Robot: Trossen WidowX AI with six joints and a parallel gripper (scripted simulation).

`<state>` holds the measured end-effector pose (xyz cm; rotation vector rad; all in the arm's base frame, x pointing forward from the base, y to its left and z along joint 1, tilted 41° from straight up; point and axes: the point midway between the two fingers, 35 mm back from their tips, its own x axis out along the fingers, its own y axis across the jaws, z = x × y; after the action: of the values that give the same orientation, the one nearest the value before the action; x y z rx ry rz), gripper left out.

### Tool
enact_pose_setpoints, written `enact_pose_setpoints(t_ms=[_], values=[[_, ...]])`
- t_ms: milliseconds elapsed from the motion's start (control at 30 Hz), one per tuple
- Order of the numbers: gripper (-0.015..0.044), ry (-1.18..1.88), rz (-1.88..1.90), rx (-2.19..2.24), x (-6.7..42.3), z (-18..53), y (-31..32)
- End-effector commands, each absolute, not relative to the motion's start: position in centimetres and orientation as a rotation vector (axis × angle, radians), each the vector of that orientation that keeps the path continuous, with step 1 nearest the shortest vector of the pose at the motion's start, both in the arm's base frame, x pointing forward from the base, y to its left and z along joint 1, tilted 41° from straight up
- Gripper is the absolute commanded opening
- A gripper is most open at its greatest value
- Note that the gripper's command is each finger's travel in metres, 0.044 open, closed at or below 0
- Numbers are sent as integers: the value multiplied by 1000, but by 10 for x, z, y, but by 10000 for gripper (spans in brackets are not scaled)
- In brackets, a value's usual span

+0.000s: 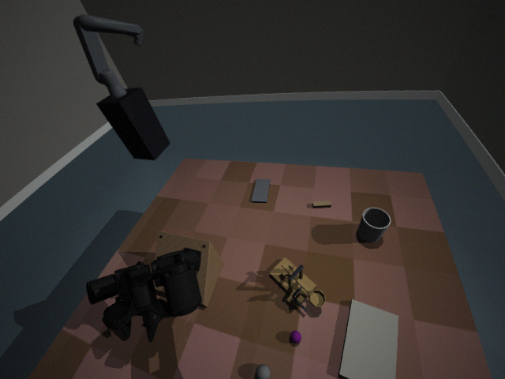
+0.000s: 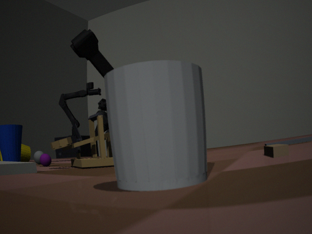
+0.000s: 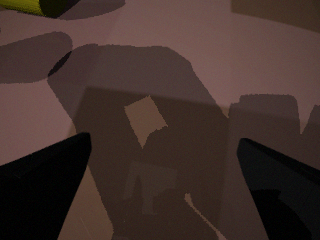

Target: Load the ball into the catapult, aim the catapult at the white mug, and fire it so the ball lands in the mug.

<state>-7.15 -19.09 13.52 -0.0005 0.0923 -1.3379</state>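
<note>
The white mug stands upright on the table. The small wooden catapult stands nearer the top view. Its ball cup looks empty and points to the lower right, not toward the mug. A purple ball lies on the table near the cup end. A grey ball lies beyond it at the bottom edge. My gripper is open and empty, above the table at the lower left of the top view. Only table and shadow show between its fingers.
A white slab lies right of the balls. A wooden box is beside the gripper. A wooden block and a grey plate lie farther back. A blue cup and a yellow object show too.
</note>
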Motion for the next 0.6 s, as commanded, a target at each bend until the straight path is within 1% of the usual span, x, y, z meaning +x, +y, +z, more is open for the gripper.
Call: enact_pose_setpoints(t_ms=[0, 33, 567], values=[[426, 92, -1337, 0, -71, 135, -191], [440, 91, -1335, 2, -71, 135, -191], [440, 66, -1226, 104, -53, 141, -212]])
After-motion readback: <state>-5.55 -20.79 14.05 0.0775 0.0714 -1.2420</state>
